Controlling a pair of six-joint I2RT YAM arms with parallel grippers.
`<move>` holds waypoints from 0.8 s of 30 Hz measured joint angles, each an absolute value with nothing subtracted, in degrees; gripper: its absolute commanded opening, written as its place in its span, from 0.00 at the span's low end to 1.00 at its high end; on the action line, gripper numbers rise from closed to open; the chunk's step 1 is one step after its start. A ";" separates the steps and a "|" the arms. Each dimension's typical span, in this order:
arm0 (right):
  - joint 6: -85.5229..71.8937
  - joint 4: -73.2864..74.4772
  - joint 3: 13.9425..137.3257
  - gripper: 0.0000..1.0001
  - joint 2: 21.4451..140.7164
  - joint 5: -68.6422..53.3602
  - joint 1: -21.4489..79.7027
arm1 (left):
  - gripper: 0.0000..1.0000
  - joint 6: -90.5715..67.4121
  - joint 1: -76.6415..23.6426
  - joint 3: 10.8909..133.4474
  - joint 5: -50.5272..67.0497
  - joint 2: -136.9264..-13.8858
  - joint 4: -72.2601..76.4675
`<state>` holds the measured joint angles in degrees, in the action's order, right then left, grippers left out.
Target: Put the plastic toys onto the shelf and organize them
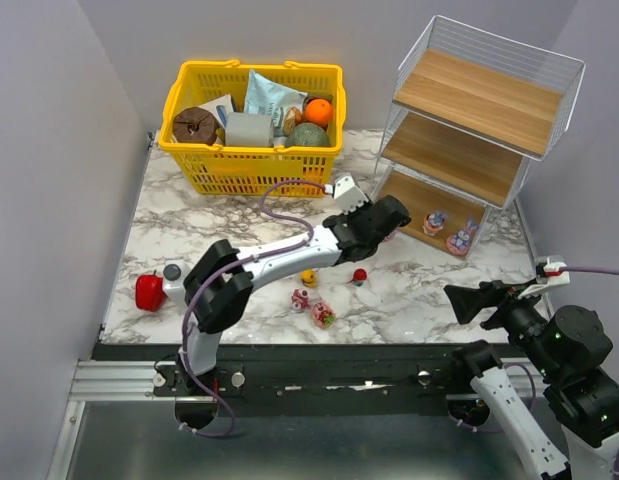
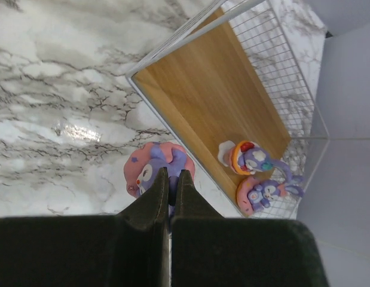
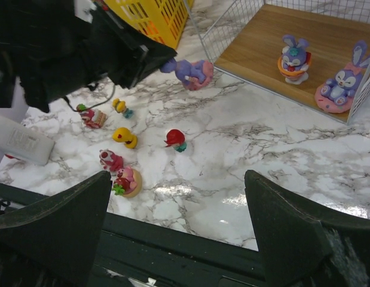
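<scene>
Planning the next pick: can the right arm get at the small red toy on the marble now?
Probably yes. The right gripper is open and empty, the red toy stands alone, and the left arm lies beyond it.

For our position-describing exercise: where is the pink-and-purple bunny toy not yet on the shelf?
Right wrist view: the bunny toy is pinched in the left gripper, just outside the shelf's bottom board, left of the two bunny toys standing there.
</scene>
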<state>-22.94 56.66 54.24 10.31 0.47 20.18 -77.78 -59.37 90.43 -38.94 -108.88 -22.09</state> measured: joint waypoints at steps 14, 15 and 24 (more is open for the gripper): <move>-22.90 58.37 55.27 0.99 10.13 0.62 20.18 | 0.00 -95.70 -59.24 109.45 -44.49 -127.24 -31.92; -22.90 58.67 55.35 0.99 10.13 0.64 20.18 | 0.00 -96.99 -59.22 110.91 -44.97 -128.11 -32.69; -22.85 60.07 57.39 0.99 10.09 1.37 20.18 | 0.00 -105.69 -58.52 117.10 -47.94 -134.54 -36.14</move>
